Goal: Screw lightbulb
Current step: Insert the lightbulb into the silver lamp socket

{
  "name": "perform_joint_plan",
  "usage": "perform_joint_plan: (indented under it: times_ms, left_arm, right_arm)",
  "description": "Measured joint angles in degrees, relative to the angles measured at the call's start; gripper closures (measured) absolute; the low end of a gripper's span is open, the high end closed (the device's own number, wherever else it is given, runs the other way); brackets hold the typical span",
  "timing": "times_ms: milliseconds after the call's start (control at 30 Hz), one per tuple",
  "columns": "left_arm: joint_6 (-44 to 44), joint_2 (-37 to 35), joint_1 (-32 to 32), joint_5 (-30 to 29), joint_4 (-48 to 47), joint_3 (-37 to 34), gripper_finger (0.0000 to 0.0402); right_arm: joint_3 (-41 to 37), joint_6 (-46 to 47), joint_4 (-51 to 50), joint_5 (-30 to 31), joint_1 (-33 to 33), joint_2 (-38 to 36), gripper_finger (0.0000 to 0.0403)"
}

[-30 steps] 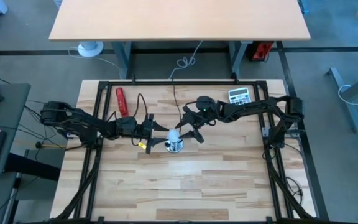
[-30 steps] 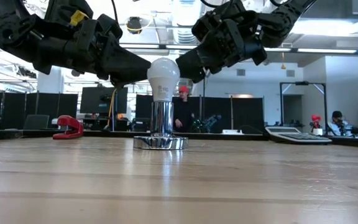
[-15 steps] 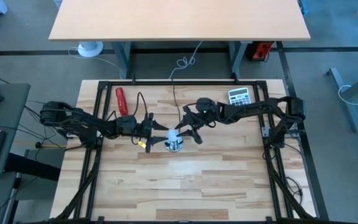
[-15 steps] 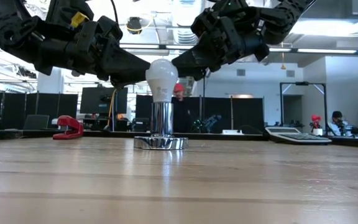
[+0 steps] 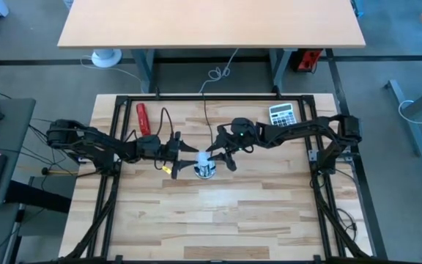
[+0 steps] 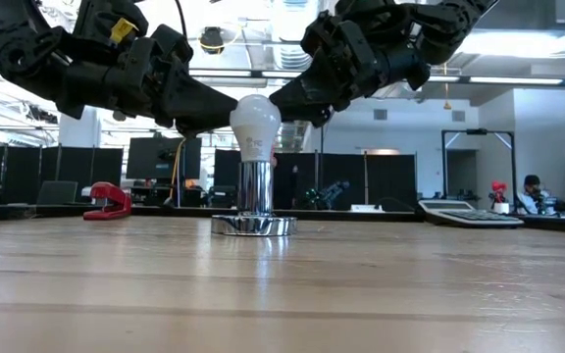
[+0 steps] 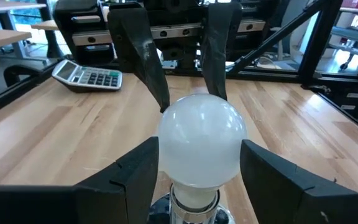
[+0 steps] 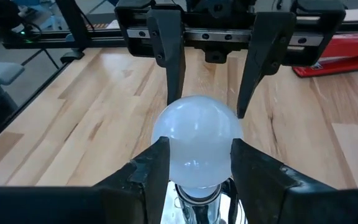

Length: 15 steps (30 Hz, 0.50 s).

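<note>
A wooden bench [image 5: 218, 213] is filling the middle of the high view, framed by black rails. Two dark arms are reaching in from the left and right, meeting near its centre. There, the lightbulb [image 6: 255, 127] is standing upright in a shiny metal socket [image 6: 254, 208]. The left gripper [image 5: 184, 162] is straddling the bulb, fingers spread with small gaps either side. The right gripper [image 5: 216, 158] is pinching the bulb's glass between its fingers. A calculator [image 5: 281, 113] is lying far right, a red stapler [image 5: 143, 119] far left.
</note>
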Motion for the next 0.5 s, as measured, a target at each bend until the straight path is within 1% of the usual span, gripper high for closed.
perform_joint_plan:
  times_ms: [333,500]
  left_arm:
    - [1.9,0.0,1.4,-0.2,0.1,0.0,0.0194]
    - [3.6,0.0,2.1,0.1,0.0,0.0,0.0194]
  right_arm:
    - [0.0,2.8,-0.6,1.9,0.5,0.0,0.0230]
    - [0.0,3.5,-1.1,4.2,1.8,-0.2,0.0229]
